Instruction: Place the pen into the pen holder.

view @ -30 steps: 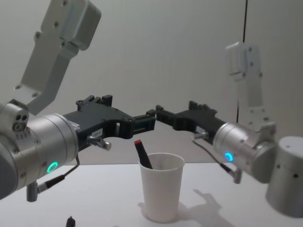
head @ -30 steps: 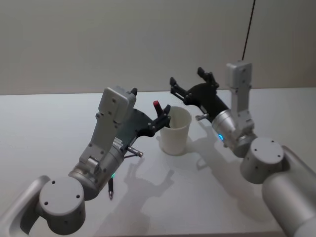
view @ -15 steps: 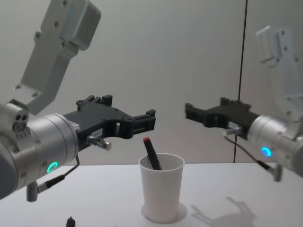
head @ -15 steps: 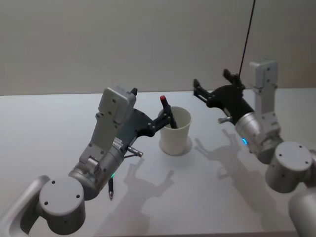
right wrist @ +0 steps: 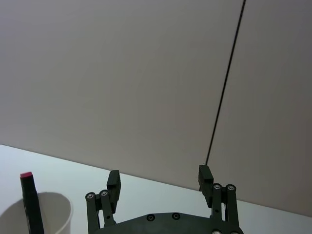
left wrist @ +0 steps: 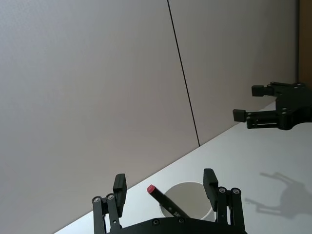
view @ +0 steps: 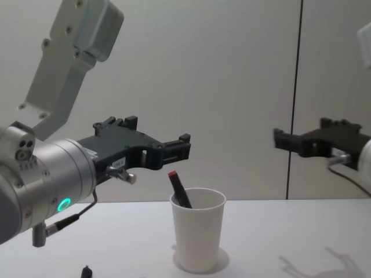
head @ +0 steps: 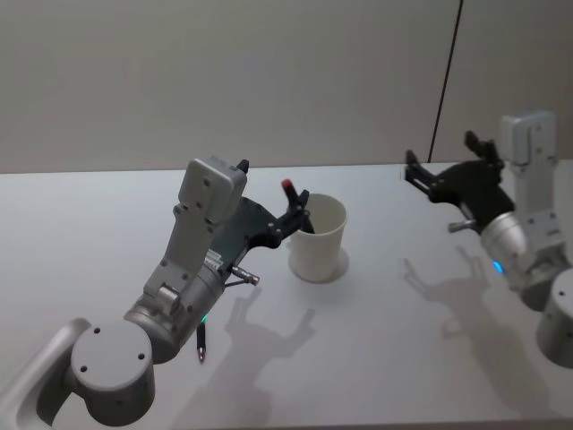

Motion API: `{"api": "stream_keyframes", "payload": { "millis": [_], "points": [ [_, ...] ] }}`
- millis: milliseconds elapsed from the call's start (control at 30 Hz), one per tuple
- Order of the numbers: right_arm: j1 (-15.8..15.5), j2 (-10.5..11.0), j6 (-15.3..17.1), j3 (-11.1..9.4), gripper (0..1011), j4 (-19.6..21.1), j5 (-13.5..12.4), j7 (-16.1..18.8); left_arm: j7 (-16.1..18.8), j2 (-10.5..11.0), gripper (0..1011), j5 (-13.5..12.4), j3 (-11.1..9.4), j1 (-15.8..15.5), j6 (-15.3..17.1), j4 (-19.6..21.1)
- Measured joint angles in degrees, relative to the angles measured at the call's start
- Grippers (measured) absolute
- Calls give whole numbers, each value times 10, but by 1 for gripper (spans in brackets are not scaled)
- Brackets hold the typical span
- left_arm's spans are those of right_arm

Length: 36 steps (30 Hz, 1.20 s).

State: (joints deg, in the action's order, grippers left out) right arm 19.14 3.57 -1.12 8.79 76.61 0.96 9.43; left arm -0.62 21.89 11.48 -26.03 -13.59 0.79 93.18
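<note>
The pen (view: 178, 188) leans inside the paper cup (view: 198, 234) on the counter (head: 376, 340), its red end above the rim, so the task looks done. The left gripper (left wrist: 165, 179) hovers just left of the cup, jaws wide and empty. The right gripper (right wrist: 159, 176), jaws wide, hangs well off right.

No legible text, brand, number anywhere; small white label (view: 119, 164) on left tool (view: 184, 146) unreadable.
</note>
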Motion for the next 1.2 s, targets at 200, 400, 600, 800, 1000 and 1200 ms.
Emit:
{"api": "stream_keyframes", "payload": {
  "millis": [200, 400, 600, 800, 1000, 1200],
  "points": [
    [-14, 17, 17, -13, 1002, 21, 1, 3, 0, 0, 1000, 0, 0, 0, 0, 0],
    [-30, 32, 25, -24, 1002, 36, 0, 11, 0, 0, 1000, 0, 0, 0, 0, 0],
    [-51, 45, 30, -32, 1002, 55, -2, 22, 0, 0, 1000, 0, 0, 0, 0, 0],
    [-70, 55, 35, -38, 1002, 73, -3, 29, 0, 0, 1000, 0, 0, 0, 0, 0],
    [-87, 64, 40, -43, 1002, 92, -6, 36, 0, 0, 1000, 0, 0, 0, 0, 0],
    [-97, 69, 43, -46, 1002, 104, -9, 41, 0, 0, 1000, 0, 0, 0, 0, 0]
  ]
}}
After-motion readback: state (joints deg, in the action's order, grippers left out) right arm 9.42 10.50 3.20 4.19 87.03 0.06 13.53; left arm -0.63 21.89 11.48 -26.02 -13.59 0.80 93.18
